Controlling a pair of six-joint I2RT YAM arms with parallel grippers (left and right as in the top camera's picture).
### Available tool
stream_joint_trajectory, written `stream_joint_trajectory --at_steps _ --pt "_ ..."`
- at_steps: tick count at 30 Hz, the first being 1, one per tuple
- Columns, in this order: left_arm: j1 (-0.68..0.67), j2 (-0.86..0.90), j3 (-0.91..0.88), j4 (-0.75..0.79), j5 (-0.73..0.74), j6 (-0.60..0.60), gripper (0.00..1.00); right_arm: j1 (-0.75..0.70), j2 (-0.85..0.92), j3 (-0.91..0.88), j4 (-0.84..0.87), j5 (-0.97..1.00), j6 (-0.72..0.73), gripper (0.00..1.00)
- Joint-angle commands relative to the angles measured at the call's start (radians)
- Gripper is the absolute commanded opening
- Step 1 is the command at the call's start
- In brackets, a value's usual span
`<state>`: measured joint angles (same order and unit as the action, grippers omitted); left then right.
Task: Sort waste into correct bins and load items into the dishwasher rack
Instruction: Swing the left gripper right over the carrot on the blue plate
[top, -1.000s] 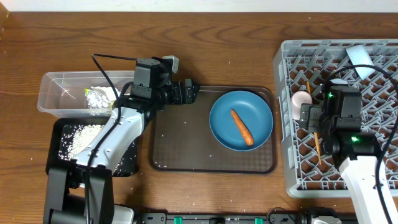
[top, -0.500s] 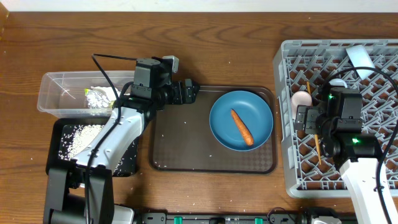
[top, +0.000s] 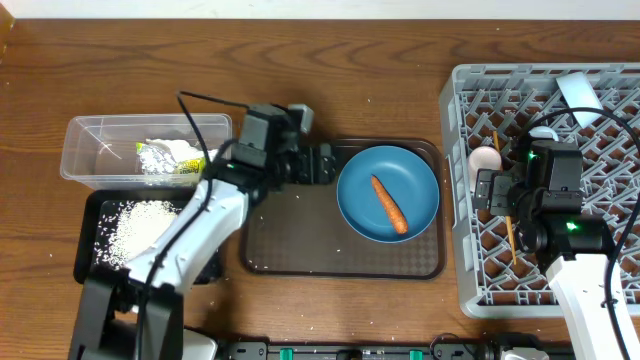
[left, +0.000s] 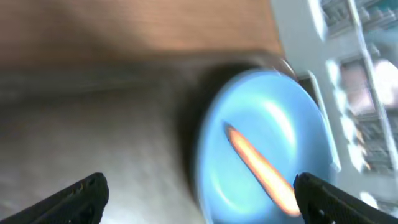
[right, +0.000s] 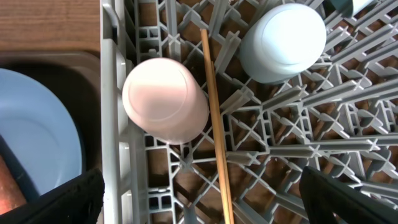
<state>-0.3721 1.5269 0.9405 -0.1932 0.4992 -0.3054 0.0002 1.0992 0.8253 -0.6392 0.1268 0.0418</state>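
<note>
A round blue plate lies on the brown tray with an orange carrot piece on it. My left gripper hovers open just left of the plate and holds nothing; its view is blurred. The clear tub holds the foil wrapper and tissue. Rice lies in the black tray. In the grey rack sit a pink-white cup, a pale blue cup and a chopstick. My right gripper is open above them.
A white-blue bowl leans at the rack's back. The rack's left wall stands close to the brown tray's right rim. A few rice grains are scattered on the brown tray and the wooden table.
My left arm has moved right along the brown tray's back edge, closer to the blue plate. The right arm has stayed still.
</note>
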Motion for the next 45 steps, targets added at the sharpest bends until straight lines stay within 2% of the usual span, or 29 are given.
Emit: stream_joint_trajectory --at_steps 1,4,6,9,13,18,21,28,35,38,45 --pt "-0.051 -0.085 -0.001 -0.012 0.174 -0.053 0.98 -0.006 -0.008 0.018 -0.002 -0.004 0.013 0.99" --pt "-0.097 -0.155 -0.001 -0.012 0.273 -0.060 0.98 -0.006 -0.008 0.018 -0.002 -0.004 0.013 0.99" --pt "-0.136 -0.212 -0.001 -0.014 0.231 -0.136 0.98 -0.006 -0.008 0.018 -0.002 -0.004 0.013 0.99" --pt "-0.215 -0.298 -0.001 -0.048 -0.011 -0.277 0.98 -0.006 -0.008 0.018 -0.002 -0.004 0.013 0.99" --pt "-0.385 -0.369 -0.001 -0.113 -0.447 -0.431 0.98 -0.006 -0.008 0.018 -0.002 -0.004 0.013 0.99" --pt "-0.628 -0.326 -0.001 -0.116 -0.832 -0.510 0.98 -0.006 -0.008 0.018 -0.002 -0.004 0.013 0.99" --pt "-0.707 -0.262 0.000 -0.112 -0.960 -0.528 0.98 -0.006 -0.008 0.018 -0.002 -0.004 0.013 0.99" --pt "-0.673 -0.100 0.058 -0.130 -0.785 -0.528 0.98 -0.006 -0.008 0.018 -0.002 -0.004 0.013 0.99" --pt "-0.579 0.018 0.193 -0.275 -0.638 -0.508 0.98 -0.006 -0.008 0.018 -0.002 -0.004 0.013 0.99" --pt "-0.541 0.067 0.226 -0.272 -0.535 -0.492 0.98 -0.006 -0.008 0.018 -0.002 -0.004 0.013 0.99" --pt "-0.491 0.134 0.238 -0.187 -0.451 -0.492 0.98 -0.006 -0.008 0.018 -0.002 -0.004 0.013 0.99"
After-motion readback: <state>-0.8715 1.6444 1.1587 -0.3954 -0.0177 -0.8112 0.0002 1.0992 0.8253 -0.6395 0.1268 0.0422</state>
